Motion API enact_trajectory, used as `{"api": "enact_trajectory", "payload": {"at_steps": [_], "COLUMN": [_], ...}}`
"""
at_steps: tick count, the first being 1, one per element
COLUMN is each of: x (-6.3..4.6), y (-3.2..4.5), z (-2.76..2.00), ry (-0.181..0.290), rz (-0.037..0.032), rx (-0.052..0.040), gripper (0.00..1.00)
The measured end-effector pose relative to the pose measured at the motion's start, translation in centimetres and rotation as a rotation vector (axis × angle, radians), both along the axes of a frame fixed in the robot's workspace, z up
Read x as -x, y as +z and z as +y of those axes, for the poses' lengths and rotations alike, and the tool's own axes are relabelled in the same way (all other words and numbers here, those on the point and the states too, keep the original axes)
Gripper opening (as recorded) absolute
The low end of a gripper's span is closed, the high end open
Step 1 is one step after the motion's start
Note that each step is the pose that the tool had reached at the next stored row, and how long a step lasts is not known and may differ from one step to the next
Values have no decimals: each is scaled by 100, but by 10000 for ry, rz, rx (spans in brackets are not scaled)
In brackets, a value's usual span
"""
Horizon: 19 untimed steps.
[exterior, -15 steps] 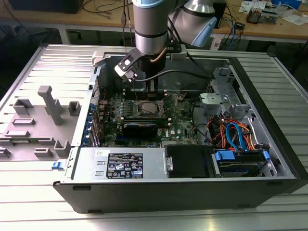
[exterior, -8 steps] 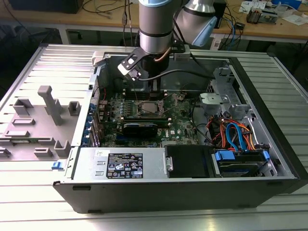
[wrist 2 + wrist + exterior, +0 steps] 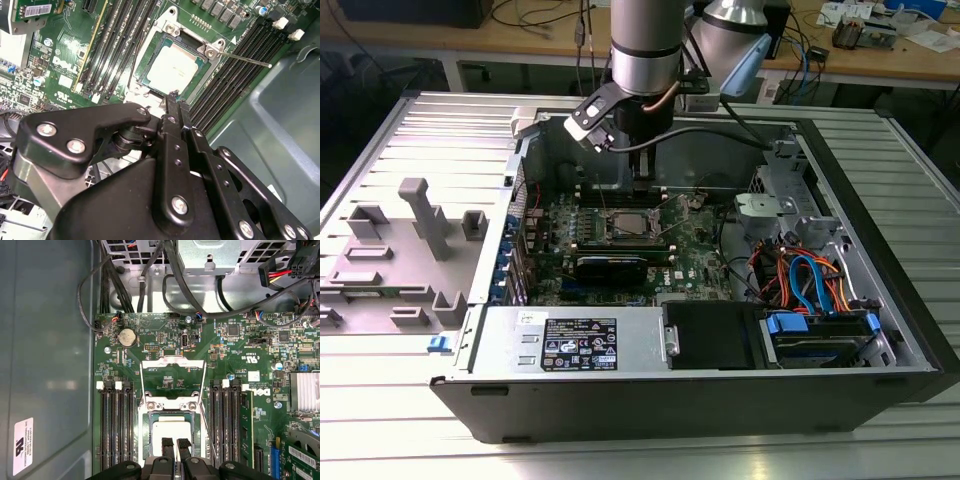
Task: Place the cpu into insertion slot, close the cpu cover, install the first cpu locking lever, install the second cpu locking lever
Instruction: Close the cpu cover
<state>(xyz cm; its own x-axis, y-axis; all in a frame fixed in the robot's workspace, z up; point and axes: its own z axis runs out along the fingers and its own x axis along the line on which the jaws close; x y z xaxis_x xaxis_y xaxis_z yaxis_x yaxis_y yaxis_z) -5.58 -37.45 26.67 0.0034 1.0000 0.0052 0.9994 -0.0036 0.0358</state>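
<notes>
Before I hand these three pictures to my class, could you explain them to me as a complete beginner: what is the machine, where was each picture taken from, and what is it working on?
The machine is one robot arm with a gripper at its end. The exterior view is taken from off the arm: the gripper hangs over an open computer case lying on a ridged metal table. Both wrist views come from cameras riding on the arm, looking past the gripper at the green motherboard. Beneath the gripper the cpu, a silvery square chip, lies in the insertion slot. The cpu cover appears lifted open. Something thin seems to be held in the gripper.
</notes>
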Motion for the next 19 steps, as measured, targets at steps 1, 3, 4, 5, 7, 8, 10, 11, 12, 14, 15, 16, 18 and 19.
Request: {"api": "enact_trajectory", "payload": {"at_steps": [1, 3, 4, 5, 7, 8, 10, 11, 12, 14, 15, 16, 18, 19], "x": [0, 0, 0, 0, 0, -8, -48, -69, -74, -75, -79, -113, -224, -270], "y": [0, 0, 1, 1, 1, 2, 1, 0, 2, 3, 3, 1, -2, -3], "z": [0, 0, 0, 0, 0, 0, 0, 0, -1, 0, 0, 1, 0, 0], "ry": [0, 0, 0, 0, 0, 3, 0, 0, 1, 1, 3, 5, 37, 76], "rz": [0, 0, 0, 0, 0, 1, 2, 5, 13, 19, 20, 25, 50, 60], "rx": [0, 0, 0, 0, 0, 2, 6, 15, 21, 23, 24, 26, 27, 27], "gripper": [17, 17, 17, 17, 17, 17, 17, 17, 17, 17, 17, 17, 17, 17]}}
